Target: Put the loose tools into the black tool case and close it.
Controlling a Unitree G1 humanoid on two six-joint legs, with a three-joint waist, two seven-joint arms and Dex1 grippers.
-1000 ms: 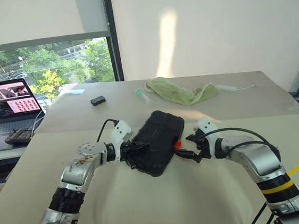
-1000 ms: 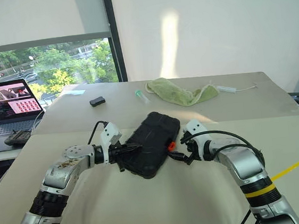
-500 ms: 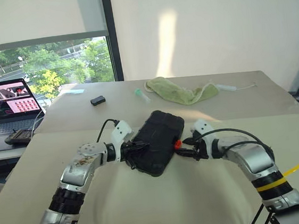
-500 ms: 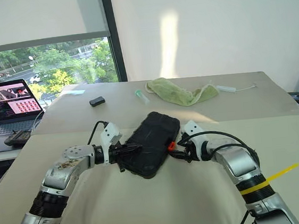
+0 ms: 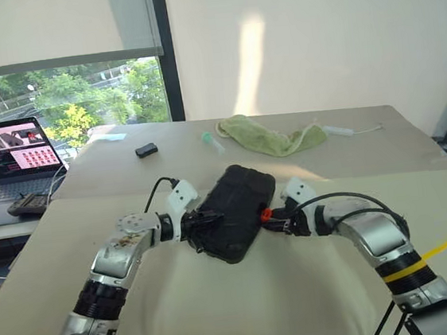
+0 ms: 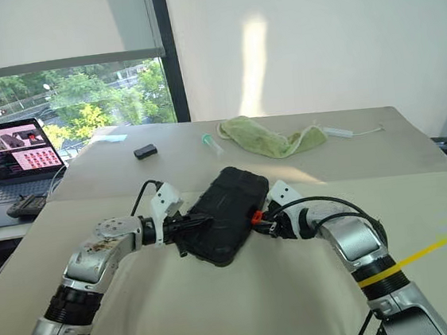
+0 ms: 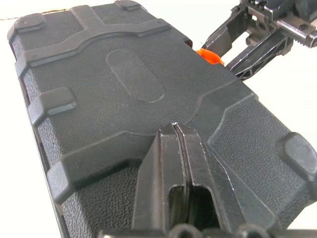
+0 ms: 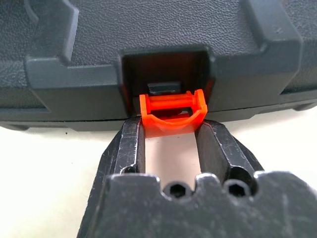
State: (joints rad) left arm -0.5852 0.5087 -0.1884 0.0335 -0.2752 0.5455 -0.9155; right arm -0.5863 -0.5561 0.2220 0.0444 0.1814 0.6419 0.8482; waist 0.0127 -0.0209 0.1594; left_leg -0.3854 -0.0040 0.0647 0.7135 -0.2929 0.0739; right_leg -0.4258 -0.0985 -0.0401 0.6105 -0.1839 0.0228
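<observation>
The black tool case (image 5: 239,206) lies closed on the table, its lid down. The loose tools are out of view. My left gripper (image 5: 205,219) is shut, its joined fingertips (image 7: 174,128) resting on the case's lid near its left edge. On the case's right side, the small orange latch (image 8: 172,113) hangs down from its recess. My right gripper (image 8: 172,124) is shut on this latch, one finger (image 8: 132,139) pressed against each side of it. The left wrist view shows the latch (image 7: 210,56) and the right gripper (image 7: 233,47) past the lid (image 7: 124,74).
A green cloth (image 5: 273,140), a small green-capped tube (image 5: 209,141), a small black box (image 5: 146,150) and a white cable (image 5: 352,131) lie on the far table. A laptop (image 5: 10,158) and a black device (image 5: 27,205) stand at the far left.
My right gripper has moved in against the case's side and its fingers have narrowed onto the orange latch. The left gripper and the case have stayed put.
</observation>
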